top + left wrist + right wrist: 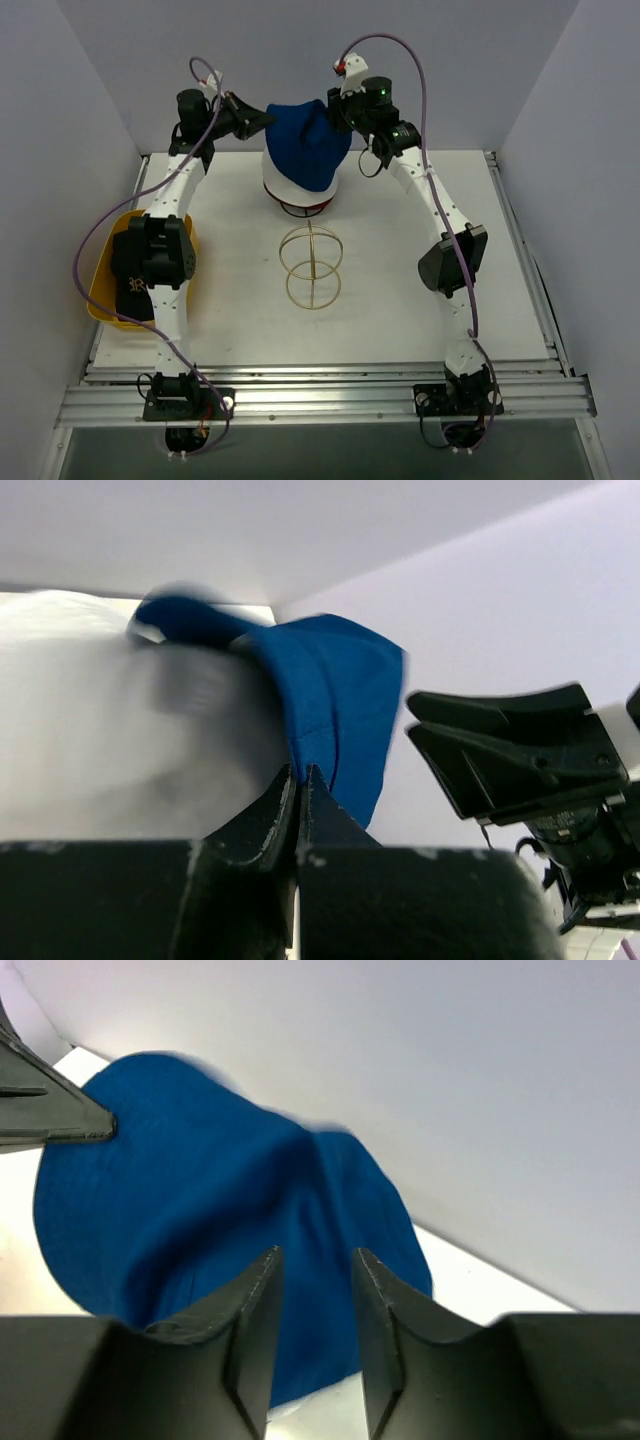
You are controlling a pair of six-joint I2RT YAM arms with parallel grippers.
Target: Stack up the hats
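Left gripper (300, 772) pressed together, pinching the edge of the soft blue fabric hat (300, 145) | hat draped atop white fabric hat (272, 190) and red hat edge (305, 208), far centre of white table (240, 330) | right gripper (315, 1255) jaws parted, gripping nothing | judged: stack nearly done, left release remains

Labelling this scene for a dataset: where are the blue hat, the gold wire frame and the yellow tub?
blue hat (303, 150), top view, middle of its fabric.
gold wire frame (312, 267), top view, its central wires.
yellow tub (97, 285), top view, its left rim.
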